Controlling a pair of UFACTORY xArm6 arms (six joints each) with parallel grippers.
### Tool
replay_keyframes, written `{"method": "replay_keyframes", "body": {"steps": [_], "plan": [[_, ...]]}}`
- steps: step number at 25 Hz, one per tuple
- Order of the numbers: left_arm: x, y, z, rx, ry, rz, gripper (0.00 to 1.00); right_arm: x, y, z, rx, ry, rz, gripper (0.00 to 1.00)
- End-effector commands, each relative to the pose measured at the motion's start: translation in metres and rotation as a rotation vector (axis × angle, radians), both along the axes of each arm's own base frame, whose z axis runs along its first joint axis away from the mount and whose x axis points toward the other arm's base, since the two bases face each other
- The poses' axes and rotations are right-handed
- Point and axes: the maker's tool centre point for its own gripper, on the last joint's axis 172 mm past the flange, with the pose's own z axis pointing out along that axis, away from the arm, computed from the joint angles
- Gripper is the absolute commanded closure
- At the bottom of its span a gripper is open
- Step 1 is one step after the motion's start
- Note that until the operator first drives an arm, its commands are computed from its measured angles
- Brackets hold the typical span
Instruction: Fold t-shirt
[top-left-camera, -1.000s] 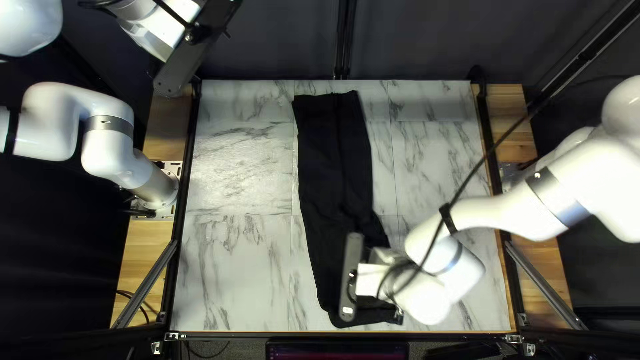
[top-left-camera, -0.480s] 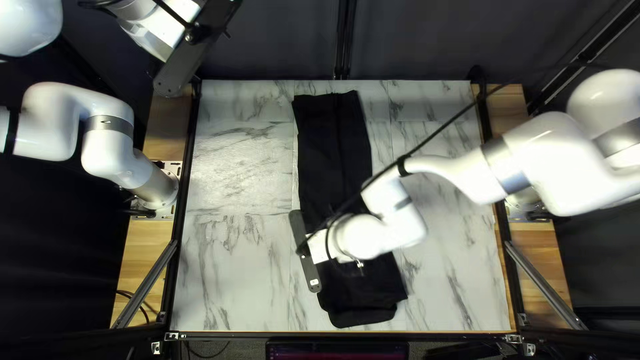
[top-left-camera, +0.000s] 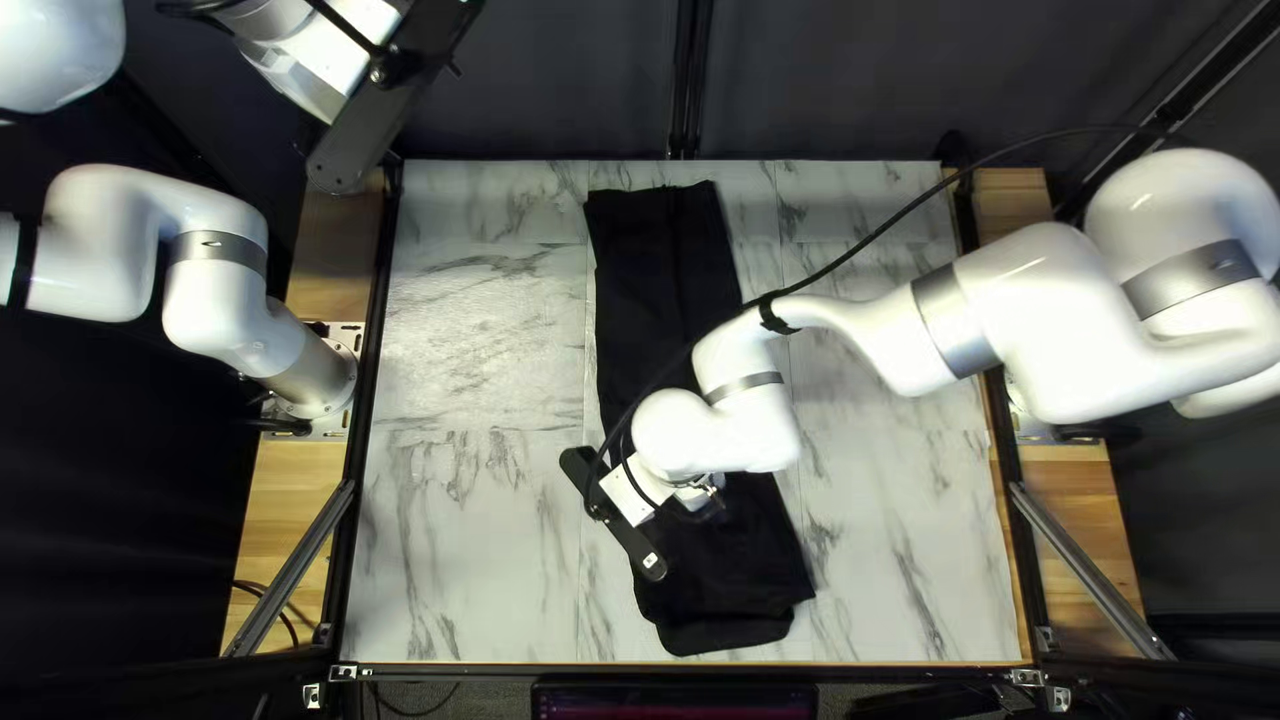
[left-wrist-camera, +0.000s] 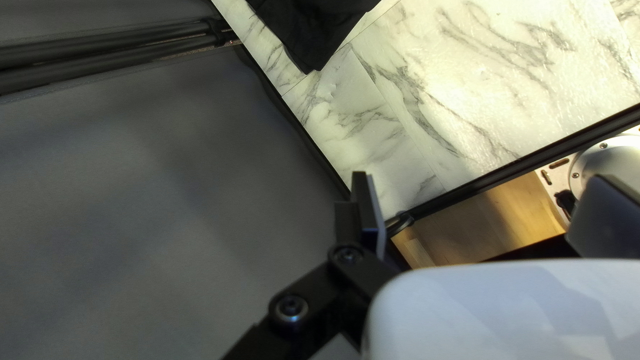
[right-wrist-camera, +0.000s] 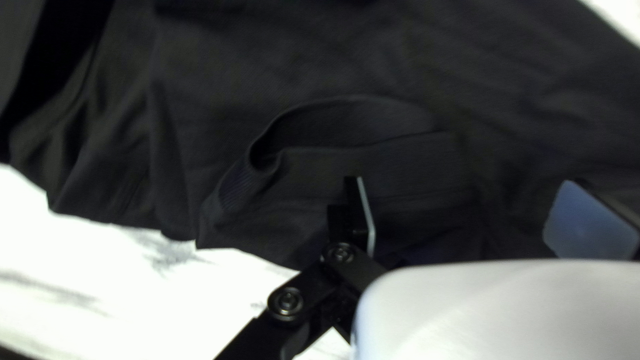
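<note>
Top left view: light from above, bright over the marble-patterned tabletop, with a rough whitish sheen toward its left far part. Right arm glossy, upper surfaces washed nearly white, undersides greyer. Dark curtain dim; black T-shirt swallows most light, its creases faint. Left wrist view: tabletop strongly lit, glare paling the veining; curtain dull grey, mottled with soft-edged darker patches. Shadow lies across part of the wooden board. Right wrist view: tabletop beside the shirt burns out to near white, veins smeared; cloth deep charcoal, folds low in contrast and softly blurred, darkest inside the ribbed opening.
</note>
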Motion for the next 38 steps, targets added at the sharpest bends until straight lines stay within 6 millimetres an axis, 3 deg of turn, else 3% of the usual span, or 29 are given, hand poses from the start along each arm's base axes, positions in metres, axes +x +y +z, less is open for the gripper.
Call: {"method": "replay_keyframes", "body": {"steps": [1,12,23,31,38], "plan": [[0.000,0.000,0.000,0.000,0.000,0.000,0.00,-0.002,-0.002,-0.003,0.007,0.050,0.008,0.00],[0.000,0.000,0.000,0.000,0.000,0.000,0.00,-0.014,0.004,-0.012,0.021,0.213,0.069,0.00],[0.000,0.000,0.000,0.000,0.000,0.000,0.00,-0.032,0.014,0.004,0.030,0.280,0.087,0.00],[0.000,0.000,0.000,0.000,0.000,0.000,0.00,-0.065,0.016,0.019,0.022,0.267,0.054,0.00],[0.000,0.000,0.000,0.000,0.000,0.000,0.00,-0.077,0.005,0.022,0.047,0.155,-0.030,0.00]]}}
